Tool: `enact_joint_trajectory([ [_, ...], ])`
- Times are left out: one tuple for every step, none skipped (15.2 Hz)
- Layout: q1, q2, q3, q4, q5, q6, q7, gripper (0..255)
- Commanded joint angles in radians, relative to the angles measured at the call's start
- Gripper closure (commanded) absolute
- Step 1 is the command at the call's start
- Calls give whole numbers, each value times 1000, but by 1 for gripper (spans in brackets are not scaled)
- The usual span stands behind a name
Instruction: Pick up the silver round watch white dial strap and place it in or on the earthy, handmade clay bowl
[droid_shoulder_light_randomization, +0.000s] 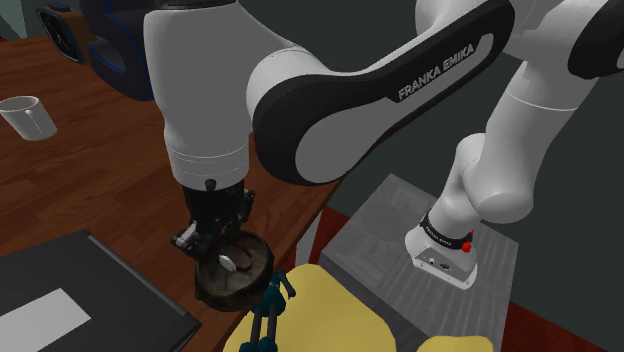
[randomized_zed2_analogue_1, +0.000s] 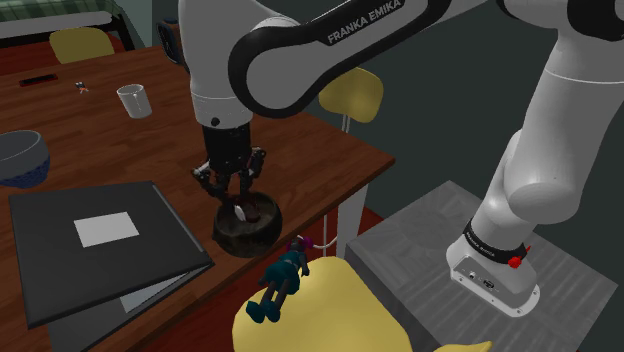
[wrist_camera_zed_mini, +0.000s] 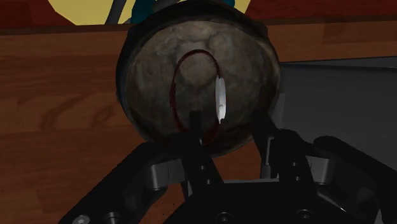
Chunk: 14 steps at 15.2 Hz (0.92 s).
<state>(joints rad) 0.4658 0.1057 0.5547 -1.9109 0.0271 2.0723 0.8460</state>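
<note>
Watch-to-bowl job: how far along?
Done: the watch appears to lie inside the dark bowl, white dial edge-on. In hand: nothing looks gripped; the fingers stand apart just above the bowl. Left: probably only lifting the gripper clear.

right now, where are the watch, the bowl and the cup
watch (wrist_camera_zed_mini: 219, 100): wrist view, on its white dial
bowl (randomized_zed2_analogue_1: 250, 240): second exterior view, on its dark outer wall
cup (droid_shoulder_light_randomization: 30, 120): shoulder view, on its side
</note>
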Motion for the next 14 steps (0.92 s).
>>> enact_joint_trajectory([
  [0,0,0,0,0,0,0,0],
  [0,0,0,0,0,0,0,0],
  [0,0,0,0,0,0,0,0],
  [0,0,0,0,0,0,0,0],
  [0,0,0,0,0,0,0,0],
  [-3,-13,0,20,7,-31,-5,0],
  [-6,-24,-1,42,14,-63,-9,0],
  [-8,-34,-2,64,19,-94,-13,0],
  [-10,-41,-3,84,23,-120,-16,0],
  [-10,-41,-3,84,23,-120,-16,0],
  [-10,-41,-3,83,23,-120,-16,0],
  [-10,-41,-3,84,23,-120,-16,0],
  [-10,-41,-3,84,23,-120,-16,0],
  [-10,-41,-3,84,23,-120,-16,0],
])
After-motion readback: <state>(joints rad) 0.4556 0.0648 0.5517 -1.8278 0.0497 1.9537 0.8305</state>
